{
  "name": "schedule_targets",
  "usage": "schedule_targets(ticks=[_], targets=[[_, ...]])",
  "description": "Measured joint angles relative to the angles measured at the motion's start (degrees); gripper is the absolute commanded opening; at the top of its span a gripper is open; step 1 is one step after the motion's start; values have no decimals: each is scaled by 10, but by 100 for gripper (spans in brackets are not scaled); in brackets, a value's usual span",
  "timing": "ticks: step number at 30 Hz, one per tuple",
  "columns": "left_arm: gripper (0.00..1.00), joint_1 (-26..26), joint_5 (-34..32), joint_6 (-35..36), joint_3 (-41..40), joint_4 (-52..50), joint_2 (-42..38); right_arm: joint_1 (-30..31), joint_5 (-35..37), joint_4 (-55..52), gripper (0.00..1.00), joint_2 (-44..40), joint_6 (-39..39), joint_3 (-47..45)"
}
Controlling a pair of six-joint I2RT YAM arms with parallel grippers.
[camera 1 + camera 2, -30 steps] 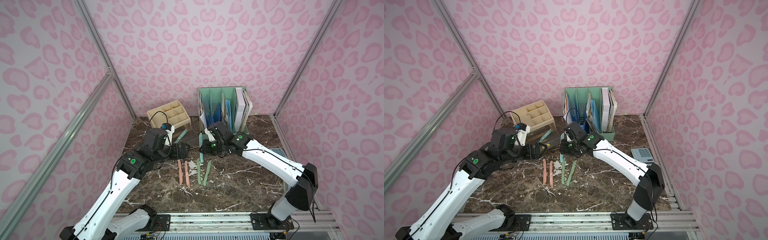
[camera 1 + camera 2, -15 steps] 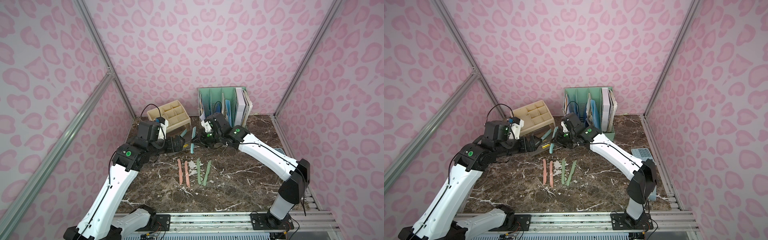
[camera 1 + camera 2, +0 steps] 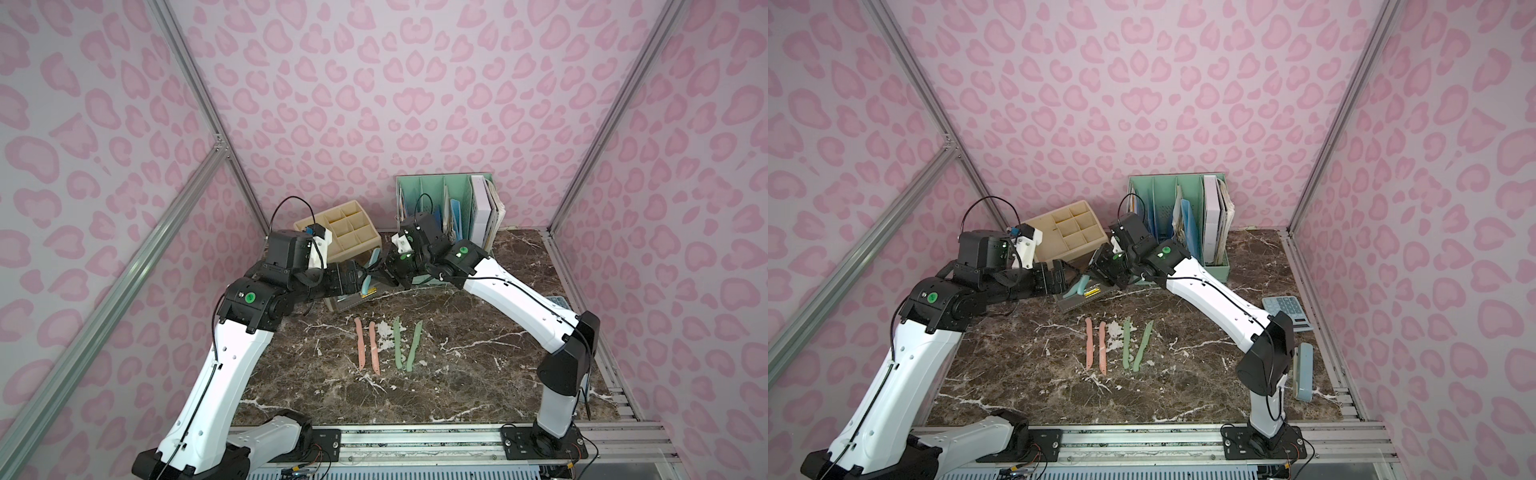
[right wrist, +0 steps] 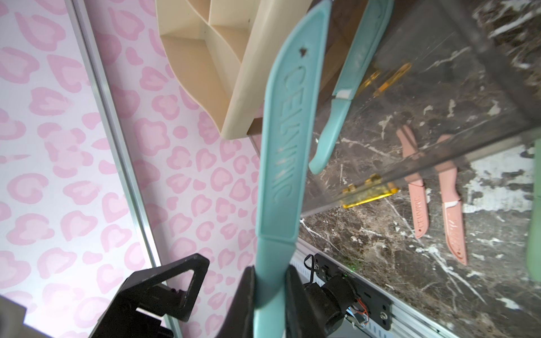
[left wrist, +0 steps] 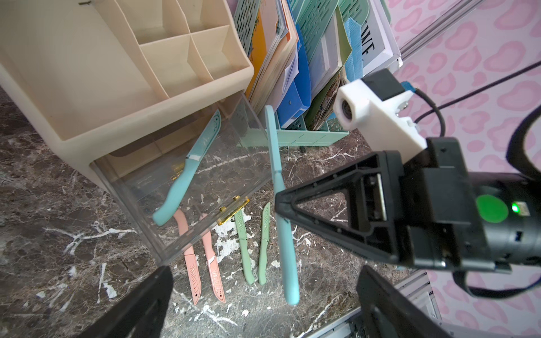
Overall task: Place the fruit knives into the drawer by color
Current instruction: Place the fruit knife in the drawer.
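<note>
Teal pair in hand: one teal knife (image 5: 187, 172) lies flat inside the clear drawer (image 5: 126, 212) pulled out of the beige organiser (image 5: 87, 73); the second teal knife (image 4: 288, 140) hangs in the air just outside the drawer's front corner, tilted near upright. Right gripper (image 4: 269, 289) is clamped on it where handle meets blade. Right arm reaches far forward, wrist turned toward the drawer. Left arm stretches out level toward it; left gripper (image 3: 356, 279) has its jaws spread wide, holding nothing, close to the knife. Salmon pair (image 3: 360, 345) and green pair (image 3: 398, 345) lie side by side on the marble table (image 3: 457, 374), untouched. Next, by my reading: lay the blade over, clear the transparent wall, lower it beside its mate, release
</note>
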Motion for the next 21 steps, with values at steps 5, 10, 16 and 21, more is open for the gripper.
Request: schedule_targets(ticks=[5,10,16,21], targets=[[99,15,12,7,18,-1,10,18,14,-17,0,13,46,3],[99,21,25,7,24,1,16,22,36,-24,0,35,73,17],[99,21,34,6,21,5,15,23,58,-23,0,71,87,58],[99,22,42,0,19,8,15,28,63,-25,0,108,101,83]])
